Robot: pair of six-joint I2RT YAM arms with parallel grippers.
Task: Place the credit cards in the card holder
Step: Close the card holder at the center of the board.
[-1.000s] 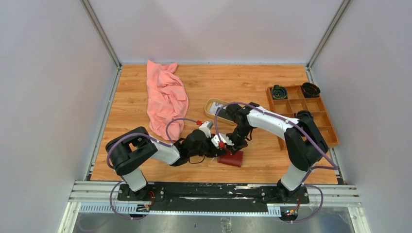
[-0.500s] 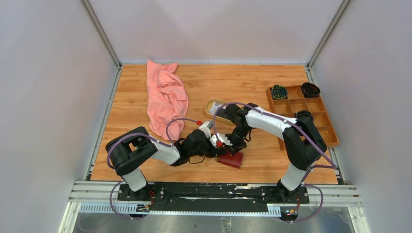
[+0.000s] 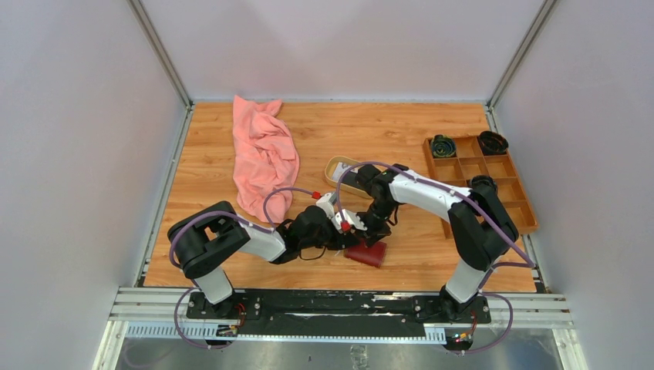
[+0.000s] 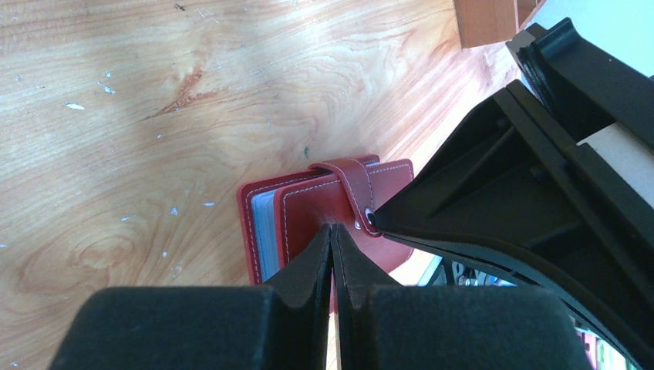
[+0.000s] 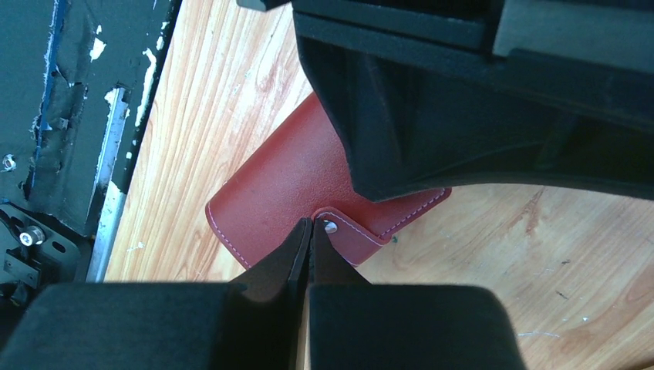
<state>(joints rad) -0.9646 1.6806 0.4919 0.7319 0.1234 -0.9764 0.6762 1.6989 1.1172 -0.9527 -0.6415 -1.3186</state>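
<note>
**Both grippers closed at the strap of the card holder [image 3: 369, 253]**

The dark red card holder lies folded on the wooden table [image 3: 401, 131], close to the front edge and about midway along it. Its strap wraps over one side onto the cover, with the small pale snap at the strap's tip. Pale blue-grey leaves show between the covers in the left wrist view.

The left gripper [image 4: 332, 230] reaches in from the left. Its fingers are pressed almost together, and the tips touch the cover just beside the strap. Whether any leather is pinched between them cannot be told.

The right gripper [image 5: 310, 225] comes down from the far side. Its fingers are fully together, and the tips are at the strap's end, right next to the snap. A pinch on the strap cannot be made out there either.

Behind the arms, an oval tan dish [image 3: 330, 164] sits near the middle of the table. It holds what look like the credit cards [image 3: 339, 175], partly hidden by the right arm. A pink cloth [image 3: 264, 158] lies towards the far left corner. A wooden compartment tray [image 3: 518, 202] sits along the right edge.
</note>
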